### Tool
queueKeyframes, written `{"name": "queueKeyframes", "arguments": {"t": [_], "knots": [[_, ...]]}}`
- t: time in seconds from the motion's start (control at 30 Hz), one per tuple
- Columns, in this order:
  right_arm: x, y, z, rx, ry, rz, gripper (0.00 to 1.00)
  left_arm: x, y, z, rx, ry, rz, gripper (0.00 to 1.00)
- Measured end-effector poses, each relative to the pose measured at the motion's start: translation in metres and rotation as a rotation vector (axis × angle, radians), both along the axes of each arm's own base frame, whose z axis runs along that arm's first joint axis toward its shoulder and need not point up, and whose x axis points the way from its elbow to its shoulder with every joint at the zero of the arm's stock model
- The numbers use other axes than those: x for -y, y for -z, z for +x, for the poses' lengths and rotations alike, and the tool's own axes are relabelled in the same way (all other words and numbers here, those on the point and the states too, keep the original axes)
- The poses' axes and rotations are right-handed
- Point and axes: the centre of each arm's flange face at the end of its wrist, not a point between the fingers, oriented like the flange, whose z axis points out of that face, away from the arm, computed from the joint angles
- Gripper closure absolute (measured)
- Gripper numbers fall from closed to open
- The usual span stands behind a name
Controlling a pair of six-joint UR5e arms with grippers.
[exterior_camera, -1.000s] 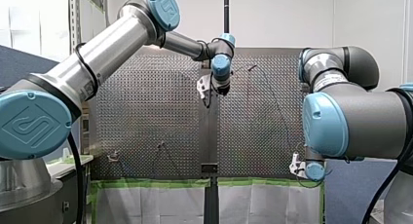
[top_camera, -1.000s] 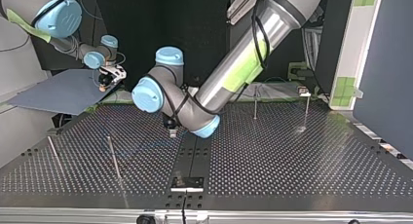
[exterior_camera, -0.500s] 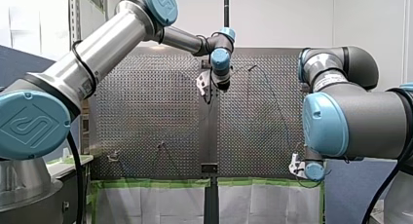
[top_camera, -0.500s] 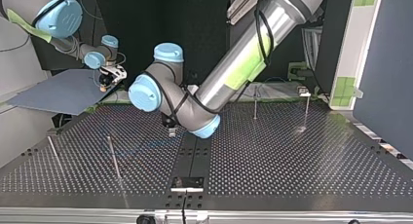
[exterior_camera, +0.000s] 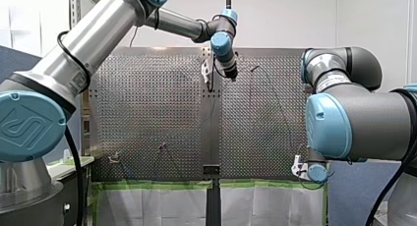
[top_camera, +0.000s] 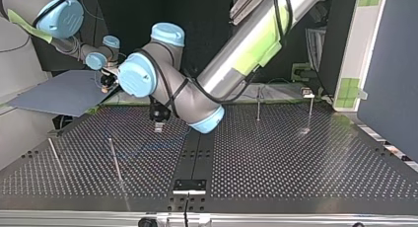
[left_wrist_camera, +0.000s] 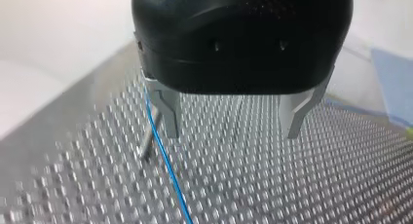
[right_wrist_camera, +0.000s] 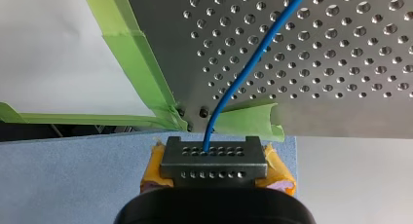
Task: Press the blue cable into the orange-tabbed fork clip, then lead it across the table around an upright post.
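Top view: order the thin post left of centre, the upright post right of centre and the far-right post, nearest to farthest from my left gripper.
1. Thin post, just at the view's left of the left gripper, toward the camera.
2. Upright post, right of centre, farther back.
3. Far-right post, farther right again.

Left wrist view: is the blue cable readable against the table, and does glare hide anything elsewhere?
Left wrist view: holes in the table smear into streaks, yet the blue cable stands out clearly. Top view: a glare patch lies by a post. Right wrist view: evenly lit, cable clear.
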Motion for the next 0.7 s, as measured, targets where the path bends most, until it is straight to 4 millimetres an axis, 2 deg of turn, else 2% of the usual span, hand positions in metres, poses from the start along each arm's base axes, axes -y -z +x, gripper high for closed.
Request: {"name": "queueKeyframes", "arguments": {"t": [0.23, 0.43, 0.6, 0.7], "knots": [[0.0, 0.0, 0.0, -0.002, -0.001, 0.0, 1.0, 0.009, -0.053, -0.027, 0.057, 0.106, 0.002, 0.0], [0.0, 0.0, 0.001, -0.002, -0.003, -0.001, 1.0, 0.024, -0.083, -0.038, 0.126, 0.198, 0.0, 0.0], [0.0, 0.0, 0.002, -0.003, -0.005, -0.003, 1.0, 0.031, -0.088, -0.042, 0.154, 0.259, 0.024, 0.0], [0.0, 0.0, 0.002, -0.006, -0.006, -0.002, 1.0, 0.033, -0.083, -0.038, 0.16, 0.288, 0.048, 0.0]]}}
